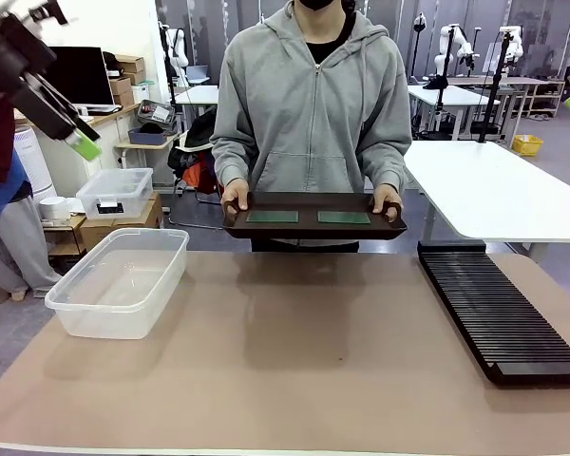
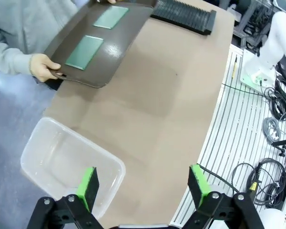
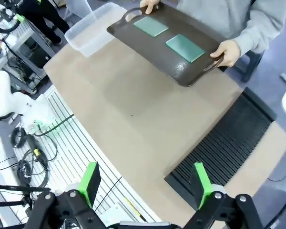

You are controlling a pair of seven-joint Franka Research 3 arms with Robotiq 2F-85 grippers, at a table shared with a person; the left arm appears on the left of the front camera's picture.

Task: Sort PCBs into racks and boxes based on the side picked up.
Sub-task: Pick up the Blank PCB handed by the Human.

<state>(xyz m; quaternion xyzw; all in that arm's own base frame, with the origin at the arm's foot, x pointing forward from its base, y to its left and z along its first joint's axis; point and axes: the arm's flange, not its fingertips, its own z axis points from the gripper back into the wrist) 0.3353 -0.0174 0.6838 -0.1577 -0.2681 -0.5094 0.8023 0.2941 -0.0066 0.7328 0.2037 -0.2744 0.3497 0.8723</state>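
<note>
Both tools are moving, raised above the table. The left gripper (image 2: 144, 182) has its green pads spread wide over the clear plastic tub (image 2: 33, 148) at the lower left of its wrist view. The right gripper (image 3: 145, 180) is just as wide apart, with nothing between its fingers.

The two PCBs (image 1: 272, 217) lie flat, side by side with a gap between them, on a dark brown handled tray (image 1: 313, 231). The person holds the tray in the upper middle of the front view, with a hand (image 1: 235, 198) on each end handle. Each board's long axis runs left to right there, along the tray's length; in the right wrist view it slants from upper left to lower right.

The main risk is probably the hand-held tray. A downward push from a gripper could tip it and send the loose boards sliding. Thin boards lying flush also give the fingers little edge to catch, and fingers closing near a handle could meet the person's hand. The slotted black rack (image 1: 499, 313) sits at the right of the front view, well apart from the tub, so a misread face likely means a wrong drop
</note>
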